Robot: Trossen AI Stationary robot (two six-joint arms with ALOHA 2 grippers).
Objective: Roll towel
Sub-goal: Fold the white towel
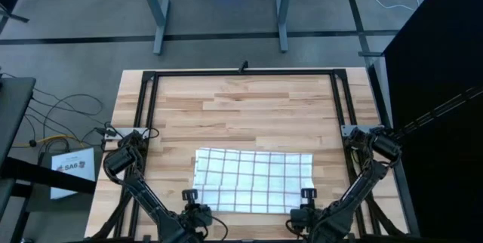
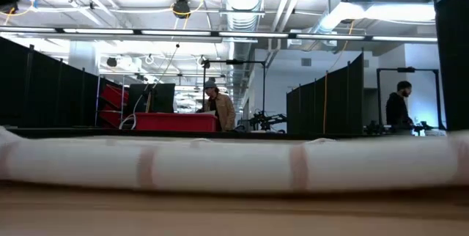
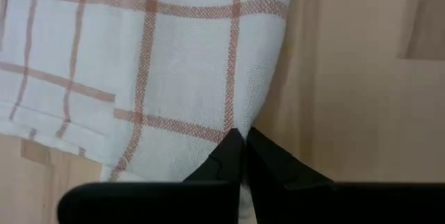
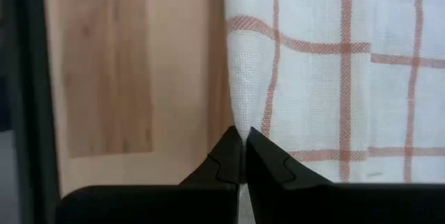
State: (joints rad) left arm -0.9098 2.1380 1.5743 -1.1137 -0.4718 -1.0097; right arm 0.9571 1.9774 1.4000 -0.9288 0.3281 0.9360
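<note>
The towel (image 1: 253,179), white with a thin-lined grid, lies on the wooden table, near its front edge, with a strip along the towel's near edge folded over. In the low view its near edge (image 2: 234,166) shows as a rounded white band across the picture. My left gripper (image 1: 198,211) is shut at the towel's near left corner, and my right gripper (image 1: 304,211) is shut at its near right corner. Both arms reach in from the table's left and right sides. My left gripper (image 3: 243,137) pinches the towel's near left corner (image 3: 233,123) between its two fingertips, right at the side edge. The cloth rises slightly to the fingers; the rest lies on the table. How many layers it has does not show. My right gripper (image 4: 243,137) pinches the towel's near right corner (image 4: 240,116) between its two fingertips, at the side edge. The cloth rises slightly to the fingers; the rest lies on the table. How many layers it has does not show.
A black metal frame (image 1: 151,122) runs round the table top. Bare wood (image 1: 249,111) lies beyond the towel toward the far edge. A white printed sheet (image 1: 72,169) lies off the table at the left. People (image 2: 218,108) stand in the room behind.
</note>
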